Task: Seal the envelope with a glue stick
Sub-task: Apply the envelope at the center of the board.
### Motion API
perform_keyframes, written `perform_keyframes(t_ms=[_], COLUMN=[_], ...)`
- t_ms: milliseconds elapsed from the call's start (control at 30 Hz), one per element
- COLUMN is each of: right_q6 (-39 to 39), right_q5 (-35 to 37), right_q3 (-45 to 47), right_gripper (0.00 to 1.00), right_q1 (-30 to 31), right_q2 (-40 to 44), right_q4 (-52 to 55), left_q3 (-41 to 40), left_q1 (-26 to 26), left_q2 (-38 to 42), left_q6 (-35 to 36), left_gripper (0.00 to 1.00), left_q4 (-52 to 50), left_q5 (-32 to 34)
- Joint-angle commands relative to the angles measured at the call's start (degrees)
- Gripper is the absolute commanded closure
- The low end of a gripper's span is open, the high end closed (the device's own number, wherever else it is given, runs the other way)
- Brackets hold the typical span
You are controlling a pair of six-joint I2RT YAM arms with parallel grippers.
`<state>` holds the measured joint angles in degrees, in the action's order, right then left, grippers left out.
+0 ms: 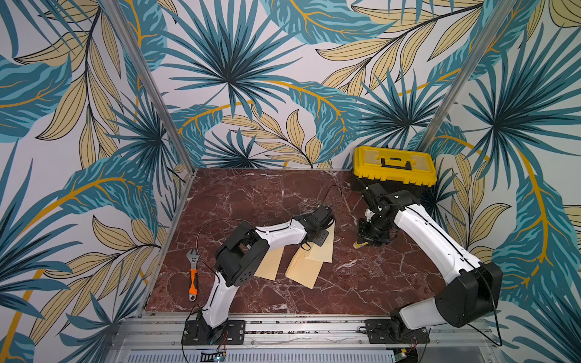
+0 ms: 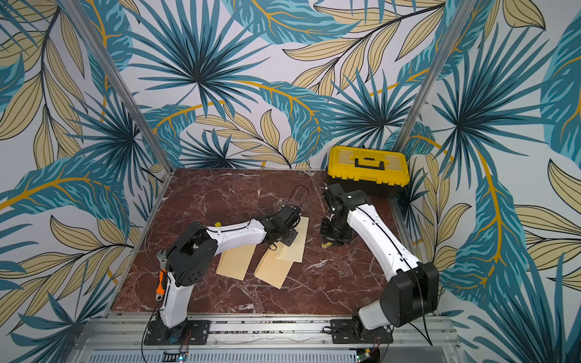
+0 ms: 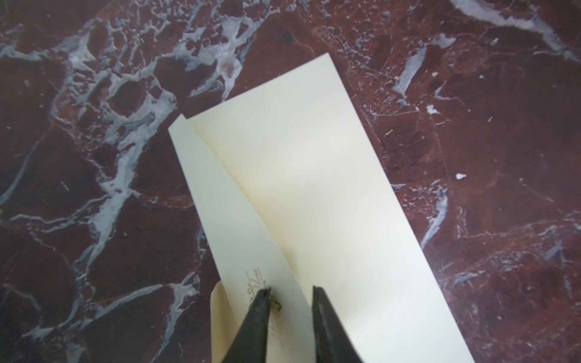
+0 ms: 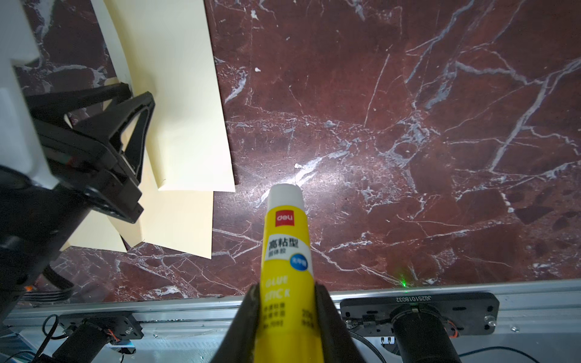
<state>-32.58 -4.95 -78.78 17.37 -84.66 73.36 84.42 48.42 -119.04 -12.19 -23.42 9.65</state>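
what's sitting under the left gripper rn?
A cream envelope, flap partly raised, on the marble table; the left gripper stands open over the flap's crease. A second envelope shows much of its near half beneath. The rest of that one, and anything inside, is covered.

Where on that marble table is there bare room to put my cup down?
Bare: the far tabletop between the back wall and the envelopes, and the near stretch between envelopes and right arm. Crowded: the middle, with envelopes, left gripper, and right gripper holding the glue stick.
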Motion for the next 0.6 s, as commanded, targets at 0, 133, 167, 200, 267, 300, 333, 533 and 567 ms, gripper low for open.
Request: perform_keyframes(t_ms=[0,133,167,200,267,300,333,533,567], right_q6=[-0.1,0.1,0.1,0.0,0.0,0.0,0.0,-0.3,-0.3], right_q5=[0.8,0.8,0.8,0.8,0.7,0.6,0.5,0.2,0.0], right_q3=[-1.3,-1.6,-1.6,-1.6,-1.6,-1.7,-1.6,-1.1,-1.0], right_gripper=[1.0,1.0,1.0,1.0,1.0,1.0,1.0,1.0,1.0], right_q1=[0.4,0.4,0.4,0.4,0.4,0.4,0.4,0.4,0.5], right_q2=[-0.4,-0.4,-0.3,-0.4,-0.4,-0.4,-0.4,-0.3,-0.3], right_q4=[1.2,1.3,1.3,1.3,1.3,1.3,1.2,0.9,0.7], left_q3=[-0.4,0.4,0.7,1.0,1.5,1.5,1.6,1.0,0.4], left_q1=[-0.2,-0.2,-0.2,-0.3,-0.3,-0.2,-0.2,-0.4,-0.5], left_q2=[1.2,3.0,3.4,3.7,3.8,3.9,3.9,3.8,3.7], left_q6=[1.1,0.8,0.5,0.2,-0.6,-1.0,-1.7,-5.5,-6.2], left_gripper=[0.86,0.95,0.96,0.96,0.97,0.97,0.98,0.98,0.98], left_q4=[0.6,-0.3,-0.7,-1.0,-1.2,-1.0,-0.7,2.3,3.5], left_q5=[0.3,-1.3,-1.8,-2.3,-3.8,-4.7,-5.8,-13.6,-15.0])
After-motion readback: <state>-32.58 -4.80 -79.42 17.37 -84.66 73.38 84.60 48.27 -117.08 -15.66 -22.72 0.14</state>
